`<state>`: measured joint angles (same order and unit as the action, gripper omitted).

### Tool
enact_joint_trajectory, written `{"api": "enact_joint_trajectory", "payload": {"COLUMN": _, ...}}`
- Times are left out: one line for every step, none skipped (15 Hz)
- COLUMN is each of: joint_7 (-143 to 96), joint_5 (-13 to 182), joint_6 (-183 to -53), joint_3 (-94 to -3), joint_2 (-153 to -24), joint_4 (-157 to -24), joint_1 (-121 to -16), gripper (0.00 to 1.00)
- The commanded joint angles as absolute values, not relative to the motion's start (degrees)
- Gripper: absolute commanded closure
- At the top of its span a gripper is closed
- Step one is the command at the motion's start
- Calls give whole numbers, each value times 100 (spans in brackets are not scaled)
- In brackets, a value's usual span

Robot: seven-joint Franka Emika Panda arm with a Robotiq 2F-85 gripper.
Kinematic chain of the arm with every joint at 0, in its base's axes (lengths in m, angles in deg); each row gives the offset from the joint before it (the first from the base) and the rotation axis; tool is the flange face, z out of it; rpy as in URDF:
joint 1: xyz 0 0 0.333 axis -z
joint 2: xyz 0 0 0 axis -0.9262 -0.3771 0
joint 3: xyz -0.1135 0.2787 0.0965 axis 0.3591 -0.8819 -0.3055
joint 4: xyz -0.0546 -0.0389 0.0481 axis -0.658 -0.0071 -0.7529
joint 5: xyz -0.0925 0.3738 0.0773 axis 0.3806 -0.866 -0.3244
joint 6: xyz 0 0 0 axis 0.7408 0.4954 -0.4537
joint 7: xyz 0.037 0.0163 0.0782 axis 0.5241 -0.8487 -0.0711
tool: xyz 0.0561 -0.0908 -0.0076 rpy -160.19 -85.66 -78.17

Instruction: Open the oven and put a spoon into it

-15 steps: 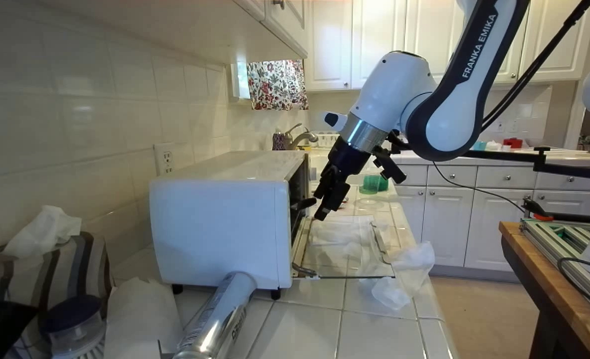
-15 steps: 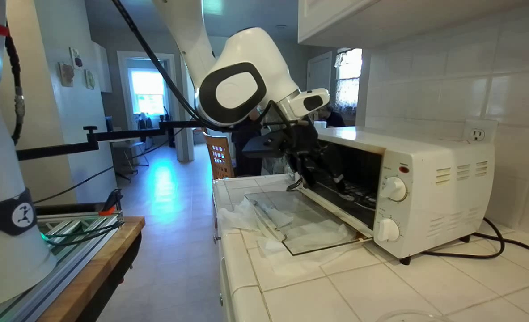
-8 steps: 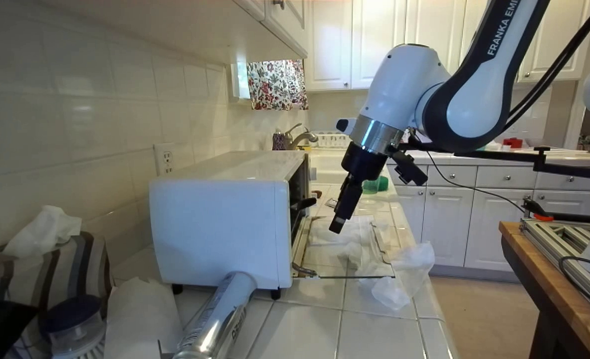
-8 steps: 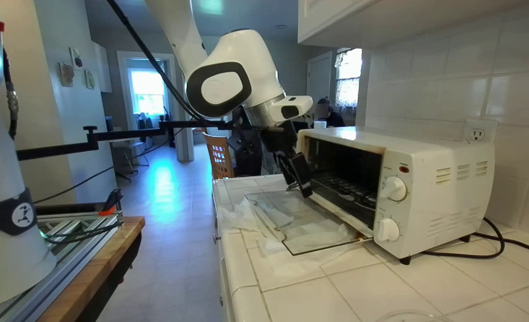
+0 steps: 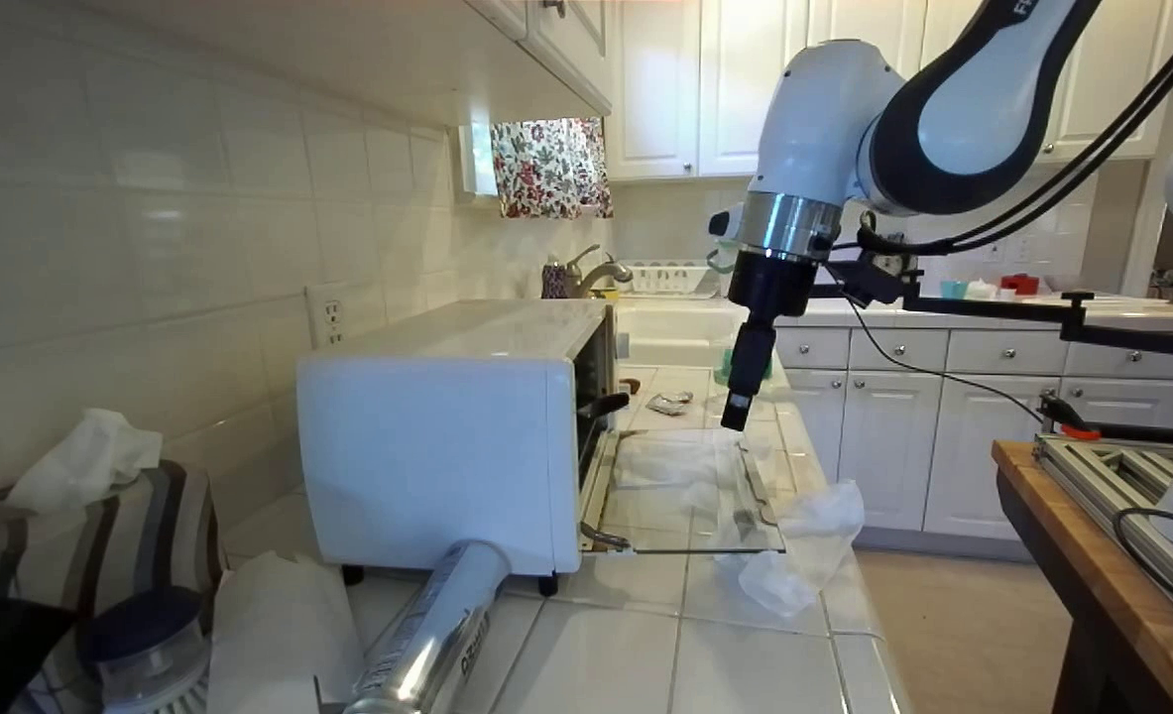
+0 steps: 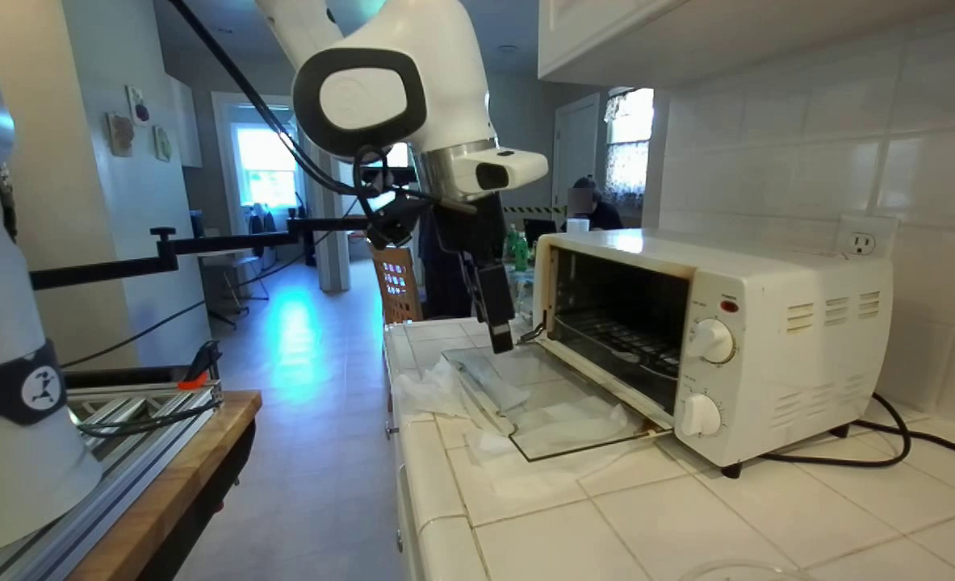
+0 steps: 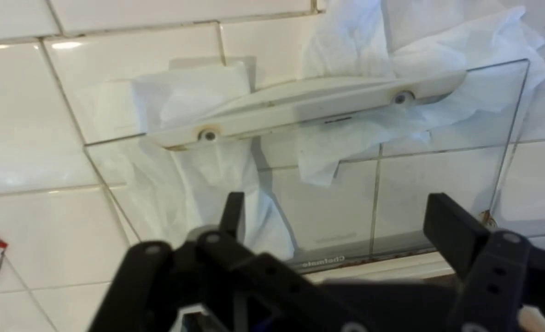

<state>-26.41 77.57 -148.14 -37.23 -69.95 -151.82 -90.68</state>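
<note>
The white oven (image 5: 437,456) stands on the tiled counter, also in an exterior view (image 6: 792,355). Its glass door (image 6: 558,411) is open and lies flat, also in the wrist view (image 7: 327,203). My gripper (image 7: 336,198) is open and empty above the door. It points down, apart from the oven, in both exterior views (image 5: 735,412) (image 6: 501,339). A dark rod-like thing (image 5: 604,405) sticks out of the oven opening. A pale shape (image 6: 626,356) lies on the rack inside. I cannot tell whether either is the spoon. No spoon shows clearly.
Crumpled white paper (image 5: 784,580) lies under and around the door. A silver foil roll (image 5: 427,645) leans beside the oven. A small packet (image 5: 669,403) and a green cup (image 5: 728,367) are behind. A wall cabinet (image 6: 671,40) hangs above.
My gripper has drawn back from the oven opening towards the counter's outer edge. The arm has risen and the gripper has turned more upright. The oven and its open door have not moved.
</note>
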Motion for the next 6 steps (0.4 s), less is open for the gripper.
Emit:
{"api": "enact_joint_trajectory", "payload": {"joint_7": -2897, "joint_5": 7911, "joint_6": -14086, "joint_3": -4523, "joint_2": -6481, "joint_4": -15275, "joint_1": -8136, "gripper": 0}}
{"api": "enact_joint_trajectory", "payload": {"joint_7": -2912, "joint_5": 7983, "joint_6": -13868, "joint_3": -4662, "joint_2": -6407, "joint_4": -15245, "joint_1": -7973, "gripper": 0}}
{"api": "enact_joint_trajectory", "payload": {"joint_7": -2824, "joint_5": 7762, "joint_6": -14163, "joint_3": -4786, "joint_2": -6612, "joint_4": -15186, "joint_1": -7901, "gripper": 0}}
{"api": "enact_joint_trajectory", "payload": {"joint_7": -2834, "joint_5": 7756, "joint_6": -14094, "joint_3": -4877, "joint_2": -6552, "joint_4": -15184, "joint_1": -7804, "gripper": 0}}
{"api": "enact_joint_trajectory", "payload": {"joint_7": -2825, "joint_5": 7763, "joint_6": -14095, "joint_3": -4947, "joint_2": -6551, "joint_4": -15185, "joint_1": -7743, "gripper": 0}}
{"api": "enact_joint_trajectory", "payload": {"joint_7": -2820, "joint_5": 7767, "joint_6": -14096, "joint_3": -4983, "joint_2": -6564, "joint_4": -15184, "joint_1": -7719, "gripper": 0}}
